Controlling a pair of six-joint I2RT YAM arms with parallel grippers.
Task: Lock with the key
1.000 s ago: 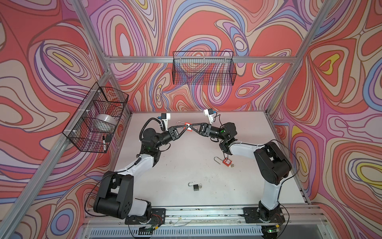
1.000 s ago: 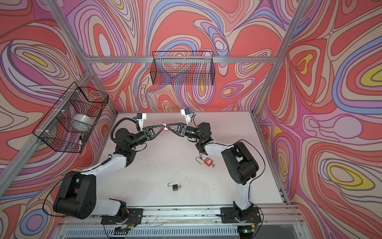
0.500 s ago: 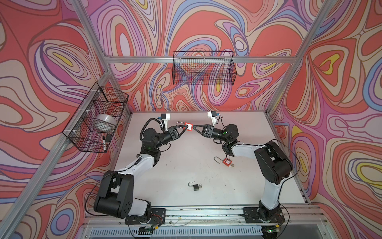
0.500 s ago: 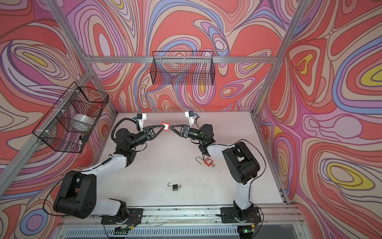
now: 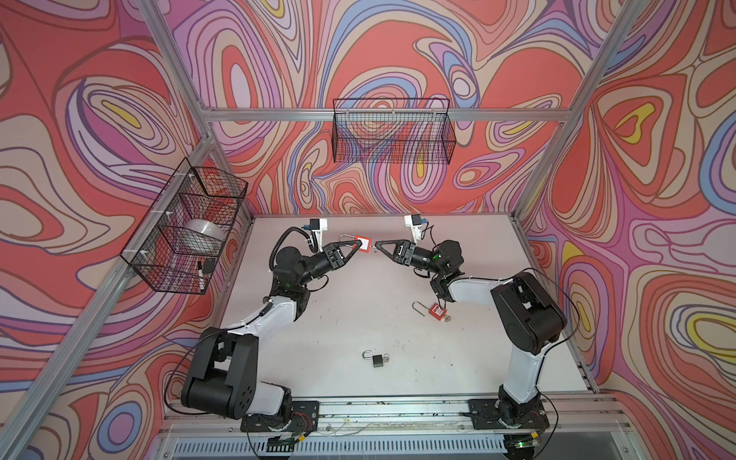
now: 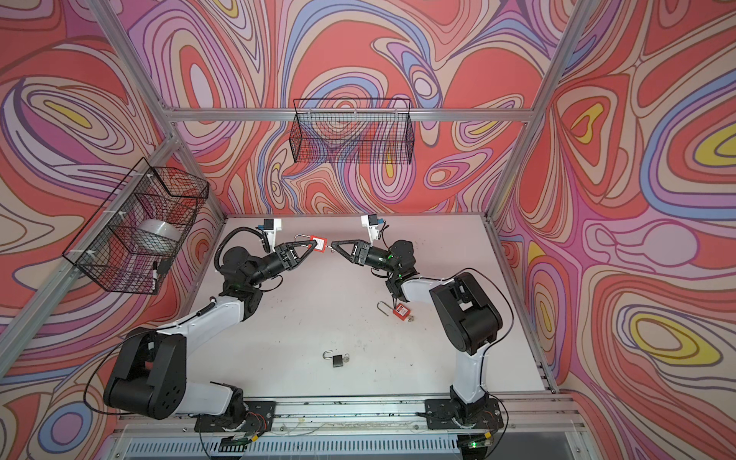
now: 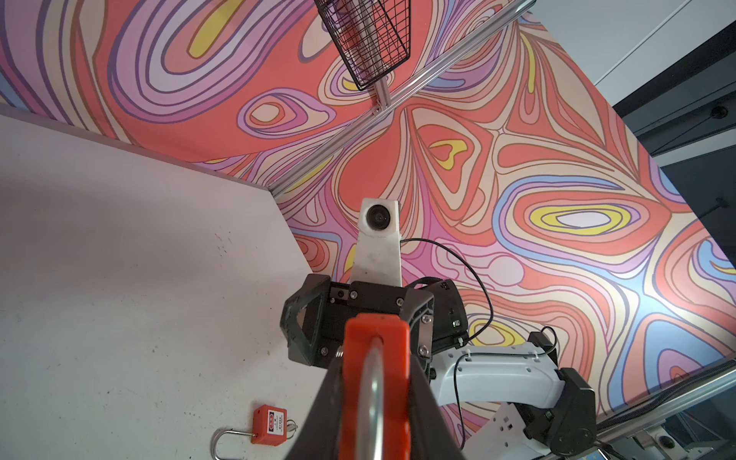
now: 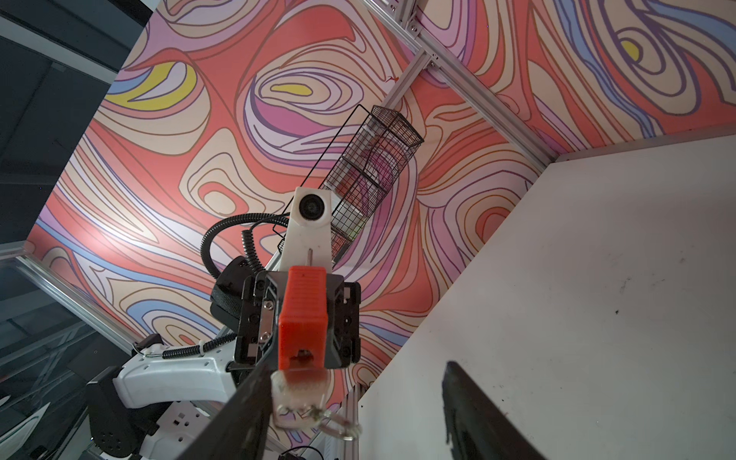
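held in air, red plastic padlock with steel shackle (image 5: 361, 243), pinched by left gripper (image 5: 355, 250), long axis pointing straight to right gripper (image 5: 378, 244). spread there around small pale-headed key (image 8: 298, 398) in lock's end, not yet pinching; probably must close, then turn.

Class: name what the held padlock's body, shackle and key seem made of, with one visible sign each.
Padlock body: probably plastic; matte, uniform orange-red, moulded ridges.
Shackle: metal, likely steel; silvery with a bright sheen.
Key: seemingly metal; pale, silvery, though blurred.
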